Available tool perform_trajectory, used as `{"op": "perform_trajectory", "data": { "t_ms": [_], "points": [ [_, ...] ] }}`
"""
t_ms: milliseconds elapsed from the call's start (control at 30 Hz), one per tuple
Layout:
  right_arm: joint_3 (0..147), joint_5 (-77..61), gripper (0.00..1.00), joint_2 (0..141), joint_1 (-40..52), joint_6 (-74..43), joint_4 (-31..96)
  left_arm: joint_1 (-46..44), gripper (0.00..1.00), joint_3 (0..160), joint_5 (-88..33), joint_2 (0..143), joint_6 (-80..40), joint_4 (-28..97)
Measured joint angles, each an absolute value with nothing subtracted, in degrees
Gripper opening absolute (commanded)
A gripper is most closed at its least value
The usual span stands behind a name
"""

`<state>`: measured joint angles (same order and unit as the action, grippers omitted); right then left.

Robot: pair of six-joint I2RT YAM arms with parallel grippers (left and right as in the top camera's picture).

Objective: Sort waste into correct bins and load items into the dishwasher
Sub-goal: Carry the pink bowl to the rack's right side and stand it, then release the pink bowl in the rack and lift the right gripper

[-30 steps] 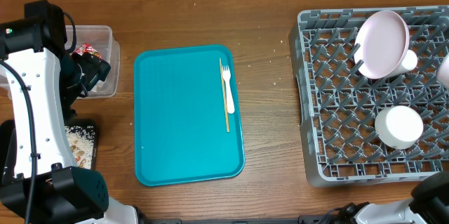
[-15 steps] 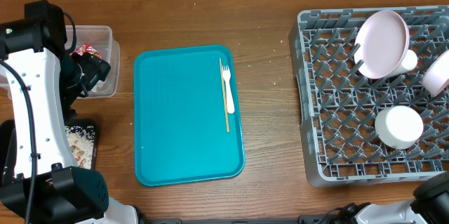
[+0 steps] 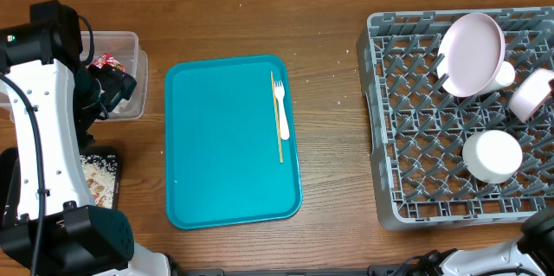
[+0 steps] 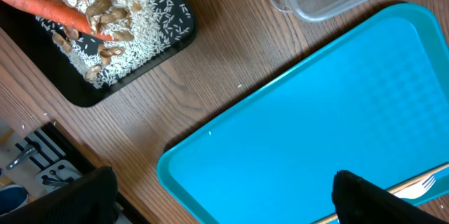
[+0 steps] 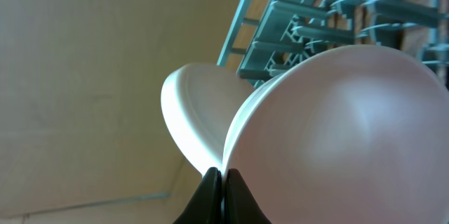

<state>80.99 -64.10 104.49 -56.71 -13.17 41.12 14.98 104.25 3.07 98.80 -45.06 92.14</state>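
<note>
Small white bowl (image 3: 531, 94) hangs tilted over the right side of the large square grey plastic dish rack (image 3: 415, 129) in the overhead view. Its long side slants from upper right to lower left, near the round white plate (image 3: 472, 54) that stands on edge among the pegs, and the tool holding it is cut off by the frame there. Another round white bowl (image 3: 492, 155) sits in the rack nearer the robot. On the brown wooden table (image 3: 333, 77) lies the flat teal tray (image 3: 225, 146), with the slim pale fork (image 3: 279, 116) along its right side, long axis running away from the robot and tines at the far end. The left arm (image 3: 39, 129) ends at the clear rectangular plastic tub (image 3: 137, 94), which holds a red shiny wrapper (image 3: 108, 60); the shallow black rectangular tray (image 3: 117, 163) lies nearer the arm's base. From the left wrist, the left gripper (image 4: 223, 182) is spread wide with nothing between its dark fingers (image 4: 84, 196), above the teal tray. The black tray, ahead and to its left, carries an orange carrot piece (image 4: 49, 10) and pale rice scraps (image 4: 133, 13), and the fork's tines show just beside its right finger. From the right wrist, the right gripper (image 5: 221, 182) is pinched on the bowl's thin rim. The plate stands on edge ahead of the fingertips, with rack pegs beyond it and a plain beige wall (image 5: 84, 76) to the left.
</note>
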Motion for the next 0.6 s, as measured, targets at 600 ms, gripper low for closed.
{"op": "perform_trajectory", "data": {
  "t_ms": [600],
  "points": [
    [80.84,-66.65,0.09,104.53,-57.6,-22.55,30.57,14.98,1.0,104.25,3.09,98.8,-45.06,92.16]
  ]
}}
